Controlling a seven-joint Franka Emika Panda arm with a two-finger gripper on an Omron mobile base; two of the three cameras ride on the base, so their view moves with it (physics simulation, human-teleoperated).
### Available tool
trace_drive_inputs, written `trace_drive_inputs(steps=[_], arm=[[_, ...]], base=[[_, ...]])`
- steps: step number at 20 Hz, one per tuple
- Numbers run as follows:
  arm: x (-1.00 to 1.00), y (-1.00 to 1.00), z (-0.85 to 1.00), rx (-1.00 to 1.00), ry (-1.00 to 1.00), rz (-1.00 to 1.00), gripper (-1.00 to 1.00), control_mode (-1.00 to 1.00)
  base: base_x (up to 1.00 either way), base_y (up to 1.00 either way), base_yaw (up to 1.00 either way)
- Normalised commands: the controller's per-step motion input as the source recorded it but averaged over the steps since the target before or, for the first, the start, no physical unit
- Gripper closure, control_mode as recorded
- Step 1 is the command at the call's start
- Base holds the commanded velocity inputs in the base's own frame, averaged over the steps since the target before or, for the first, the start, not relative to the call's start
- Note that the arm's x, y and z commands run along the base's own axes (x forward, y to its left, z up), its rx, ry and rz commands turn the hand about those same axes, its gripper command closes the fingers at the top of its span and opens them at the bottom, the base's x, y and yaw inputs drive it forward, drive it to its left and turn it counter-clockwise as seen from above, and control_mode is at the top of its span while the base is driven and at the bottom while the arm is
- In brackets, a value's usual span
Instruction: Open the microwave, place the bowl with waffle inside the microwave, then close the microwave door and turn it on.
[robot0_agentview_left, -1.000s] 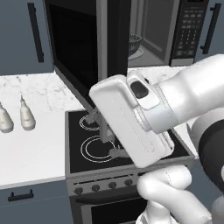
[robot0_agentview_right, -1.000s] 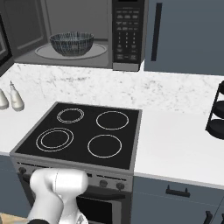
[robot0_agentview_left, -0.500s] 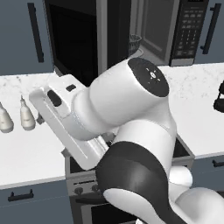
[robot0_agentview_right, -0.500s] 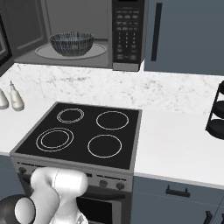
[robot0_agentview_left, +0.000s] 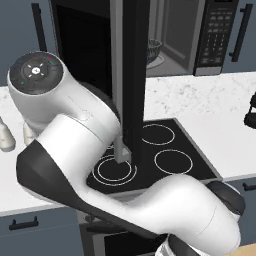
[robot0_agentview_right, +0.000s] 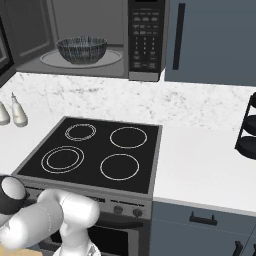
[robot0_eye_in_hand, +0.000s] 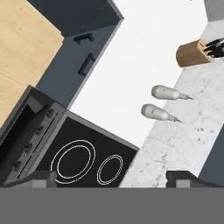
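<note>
The microwave (robot0_agentview_right: 90, 17) stands open above the counter, its keypad panel (robot0_agentview_right: 145, 35) on the right. Inside, the grey streaked bowl (robot0_agentview_right: 82, 49) sits on the turntable; its rim hides the waffle. The left base view shows the same bowl (robot0_agentview_left: 153, 50) behind the microwave door (robot0_agentview_left: 131, 75), which is swung out wide and seen edge-on. My gripper (robot0_eye_in_hand: 114, 179) is open with nothing between its fingertips (robot0_eye_in_hand: 41, 179). It looks down over the stove's left side and the counter beside it, away from the microwave. My arm's big white links (robot0_agentview_left: 75, 150) bulk across the left base view.
The black four-ring stove (robot0_agentview_right: 95, 155) lies below the microwave. Two pale shakers (robot0_eye_in_hand: 164, 103) and a wooden knife block (robot0_eye_in_hand: 192, 52) stand on the marble counter to its left. A black tiered rack (robot0_agentview_right: 248, 132) stands at the right. Dark cabinets with bar handles (robot0_agentview_right: 176, 35) flank the microwave.
The arm has swung across to the left and down, its links now looming in the left base view. Bowl and open door have not moved.
</note>
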Motion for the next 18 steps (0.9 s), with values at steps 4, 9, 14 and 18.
trace_drive_inputs(steps=[4,9,14,18], arm=[[0.38,-0.48,-0.3,-0.3,-0.22,-0.28,-1.0,-1.0],[0.13,-0.85,-0.11,-0.3,-0.29,-0.26,-1.0,-1.0],[0.13,-1.0,-0.05,-0.18,-0.22,-0.2,-1.0,-1.0],[0.32,-1.0,0.0,-0.05,-0.06,-0.18,-1.0,-1.0]], base=[[0.0,0.0,0.0],[0.0,0.0,0.0],[0.0,0.0,0.0],[0.0,0.0,0.0]])
